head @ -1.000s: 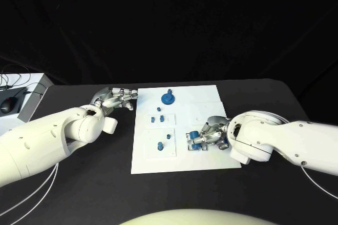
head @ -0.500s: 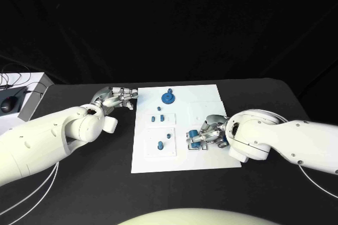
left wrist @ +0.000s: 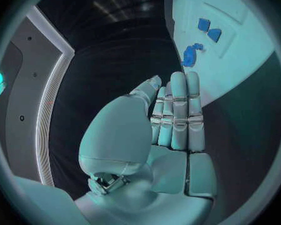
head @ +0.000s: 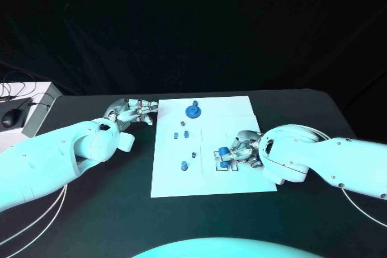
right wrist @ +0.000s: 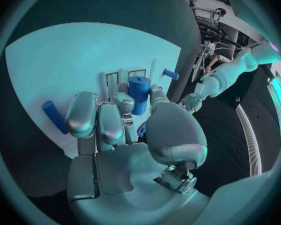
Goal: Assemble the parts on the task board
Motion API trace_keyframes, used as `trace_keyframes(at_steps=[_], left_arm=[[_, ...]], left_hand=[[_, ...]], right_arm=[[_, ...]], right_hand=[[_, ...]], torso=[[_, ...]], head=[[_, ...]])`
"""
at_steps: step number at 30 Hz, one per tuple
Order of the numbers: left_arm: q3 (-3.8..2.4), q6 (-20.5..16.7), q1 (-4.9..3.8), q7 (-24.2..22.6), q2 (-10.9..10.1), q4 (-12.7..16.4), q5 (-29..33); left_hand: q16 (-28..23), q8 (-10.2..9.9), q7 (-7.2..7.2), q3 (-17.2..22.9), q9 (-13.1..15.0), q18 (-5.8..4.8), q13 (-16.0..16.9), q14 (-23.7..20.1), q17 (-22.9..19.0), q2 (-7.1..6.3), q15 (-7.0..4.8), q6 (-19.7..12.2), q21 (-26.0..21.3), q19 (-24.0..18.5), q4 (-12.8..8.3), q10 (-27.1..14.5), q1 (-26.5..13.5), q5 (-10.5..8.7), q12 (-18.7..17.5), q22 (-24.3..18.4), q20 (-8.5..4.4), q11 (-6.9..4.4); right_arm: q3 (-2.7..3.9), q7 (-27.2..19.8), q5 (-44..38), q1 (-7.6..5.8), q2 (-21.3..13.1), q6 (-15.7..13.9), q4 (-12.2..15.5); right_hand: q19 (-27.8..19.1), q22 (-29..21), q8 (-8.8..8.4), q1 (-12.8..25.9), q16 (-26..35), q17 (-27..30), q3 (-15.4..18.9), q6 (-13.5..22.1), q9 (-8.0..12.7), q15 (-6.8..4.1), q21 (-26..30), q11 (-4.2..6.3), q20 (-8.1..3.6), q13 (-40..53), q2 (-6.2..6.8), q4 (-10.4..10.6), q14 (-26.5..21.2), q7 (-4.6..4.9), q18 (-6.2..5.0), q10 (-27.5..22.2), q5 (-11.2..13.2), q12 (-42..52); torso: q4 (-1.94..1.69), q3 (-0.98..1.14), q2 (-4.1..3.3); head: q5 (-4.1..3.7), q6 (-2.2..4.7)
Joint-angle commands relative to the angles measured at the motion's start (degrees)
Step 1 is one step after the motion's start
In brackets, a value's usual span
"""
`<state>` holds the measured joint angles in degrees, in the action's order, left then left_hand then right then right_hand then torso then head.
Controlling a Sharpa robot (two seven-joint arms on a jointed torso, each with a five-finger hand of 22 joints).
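Right robot hand (head: 240, 152) low over the near right part of the task board (head: 234, 109), fingers curled around a short blue cylinder (right wrist: 139, 93); in the right wrist view the cylinder stands upright between the thumb and the other fingers, pinched, above a pair of small rectangular outlines on the board. Same cylinder in the head view, a blue stub (head: 222, 151) at the fingertips, just beside a small blue piece (head: 222, 164) lying on the board under the hand.

Left robot hand (head: 131, 112) above the black table (head: 97, 213), just off the board's far left edge. Fingers straight and pressed side by side, thumb folded beside them, holding nothing, as the left wrist view (left wrist: 168, 120) shows; whether it touches the board's edge cannot be told.

On the board: round blue disc part (head: 193, 111) near the far edge; two small blue pieces (head: 180, 135) side by side at the middle left; one tiny piece (head: 194, 154) nearer; an oblong blue piece (head: 184, 167) near the front left. Right wrist view also shows a loose blue peg (right wrist: 54, 116) lying flat beside the fingers.

Grey box (head: 24, 109) with cables at the table's far left.
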<state>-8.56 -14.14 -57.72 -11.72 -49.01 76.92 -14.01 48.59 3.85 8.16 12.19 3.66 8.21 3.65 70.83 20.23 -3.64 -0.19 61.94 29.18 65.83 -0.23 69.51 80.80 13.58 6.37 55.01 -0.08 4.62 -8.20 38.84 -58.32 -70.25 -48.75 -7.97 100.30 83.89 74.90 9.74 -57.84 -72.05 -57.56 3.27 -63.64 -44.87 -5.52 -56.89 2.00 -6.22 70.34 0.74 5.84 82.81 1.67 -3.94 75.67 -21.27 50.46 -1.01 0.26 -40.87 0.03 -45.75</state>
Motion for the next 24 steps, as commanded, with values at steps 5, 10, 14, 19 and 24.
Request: trace_keyframes(at_steps=[5,10,14,19,24], left_arm=[[-0.03,0.9,0.0,-0.12,-0.03,0.15,0.25],[-0.03,0.91,0.0,-0.11,-0.02,0.14,0.25],[-0.03,0.87,0.0,-0.12,-0.01,0.12,0.25],[-0.03,0.88,0.0,-0.11,-0.01,0.1,0.25],[-0.03,0.92,0.0,-0.09,-0.01,0.08,0.25]], left_hand=[[-0.37,-0.13,0.12,0.05,0.01,-0.19,-0.08,-0.17,-0.1,-0.61,0.1,-0.42,-0.24,0.2,0.43,-0.45,0.02,0.37,0.11,0.0,0.05,-0.09],[-0.37,-0.13,0.12,0.05,0.01,-0.19,-0.08,-0.17,-0.1,-0.61,0.1,-0.42,-0.24,0.2,0.43,-0.45,0.02,0.37,0.11,0.0,0.05,-0.09],[-0.38,-0.12,0.13,0.04,0.01,-0.18,-0.08,-0.17,-0.11,-0.64,0.1,-0.45,-0.28,0.21,0.47,-0.47,0.04,0.37,0.12,-0.02,0.06,-0.09],[-0.4,-0.09,0.15,0.02,0.02,-0.16,-0.07,-0.16,-0.13,-0.71,0.11,-0.53,-0.37,0.26,0.58,-0.52,0.1,0.36,0.16,-0.06,0.08,-0.07],[-0.4,-0.09,0.15,0.02,0.02,-0.16,-0.07,-0.16,-0.13,-0.71,0.11,-0.53,-0.37,0.26,0.58,-0.52,0.1,0.36,0.16,-0.06,0.08,-0.07]], right_arm=[[-0.23,0.52,-1.12,0.46,0.01,1.36,0.1],[-0.23,0.14,-1.16,0.5,-0.08,1.47,0.43],[-0.23,-0.43,-1.45,0.53,-0.23,1.61,0.81],[-0.23,-1.09,-3.04,0.62,-0.61,1.63,1.52],[-0.22,-1.49,-3.74,0.66,-0.82,1.58,1.82]], right_hand=[[-0.21,7.36,-0.1,-0.09,0.21,-0.03,0.02,-0.17,-0.05,-0.14,0.23,0.36,-0.15,-0.04,0.74,0.46,0.07,0.21,0.62,-0.2,0.4,-0.2],[-0.21,7.37,-0.09,-0.03,0.22,-0.03,-0.06,-0.18,-0.04,-0.14,0.22,0.36,-0.15,-0.03,0.99,0.58,0.08,0.21,0.62,-0.18,0.49,-0.17],[-0.23,7.36,-0.06,-0.16,0.24,0.0,-0.22,-0.23,-0.05,-0.14,0.27,0.37,-0.15,-0.03,1.13,0.54,0.08,0.19,0.62,-0.18,0.55,-0.16],[-0.24,7.35,-0.04,-0.4,0.26,0.01,-0.34,-0.27,-0.05,-0.15,0.28,0.38,-0.15,-0.04,1.07,0.35,0.08,0.18,0.62,-0.19,0.52,-0.17],[-0.23,7.37,-0.05,-0.49,0.27,0.0,-0.38,-0.34,-0.02,-0.16,0.2,0.4,-0.16,-0.01,1.02,0.11,0.08,0.16,0.64,-0.13,0.38,-0.08]], torso=[[0.08,0.07,0.01],[0.04,0.06,0.04],[0.04,0.04,0.02],[0.03,0.05,0.02],[0.03,0.04,0.04]], head=[[0.14,-0.14],[0.2,-0.22],[0.3,-0.23],[0.4,-0.27],[0.44,-0.29]])
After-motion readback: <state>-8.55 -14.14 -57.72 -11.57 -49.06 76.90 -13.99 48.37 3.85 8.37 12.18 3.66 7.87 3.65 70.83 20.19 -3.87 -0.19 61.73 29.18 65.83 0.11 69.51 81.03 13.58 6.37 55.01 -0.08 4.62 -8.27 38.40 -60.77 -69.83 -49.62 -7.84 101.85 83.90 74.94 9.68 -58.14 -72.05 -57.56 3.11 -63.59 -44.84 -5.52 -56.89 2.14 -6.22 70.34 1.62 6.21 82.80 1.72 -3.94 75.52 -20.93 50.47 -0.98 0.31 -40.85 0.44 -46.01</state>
